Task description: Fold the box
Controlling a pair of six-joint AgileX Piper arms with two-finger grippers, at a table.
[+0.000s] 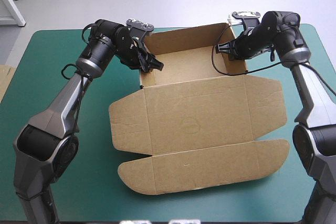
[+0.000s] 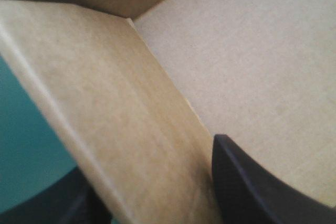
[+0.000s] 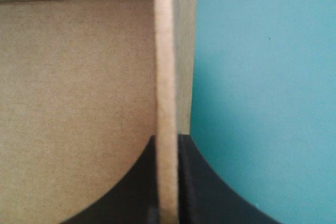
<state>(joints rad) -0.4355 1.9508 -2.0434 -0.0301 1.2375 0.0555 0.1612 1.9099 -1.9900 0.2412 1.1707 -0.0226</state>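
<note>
The box (image 1: pixel 178 129) sits mid-table (image 1: pixel 47 61) with its long axis running left to right. Its tray (image 1: pixel 184 64) is toward the far edge and its lid (image 1: pixel 210 161) lies flat toward the near edge. The left gripper (image 1: pixel 154 66), still open, straddles the tray's left wall and the right gripper (image 1: pixel 223 50) pinches the right wall. Each has one finger inside and one outside, but only the right arm already holds its own end.

Comes to one brown box (image 1: pixel 199 119), two grippers, left gripper (image 1: pixel 151 65) and right gripper (image 1: pixel 223 49), and one teal-green cover (image 1: pixel 52 66).
</note>
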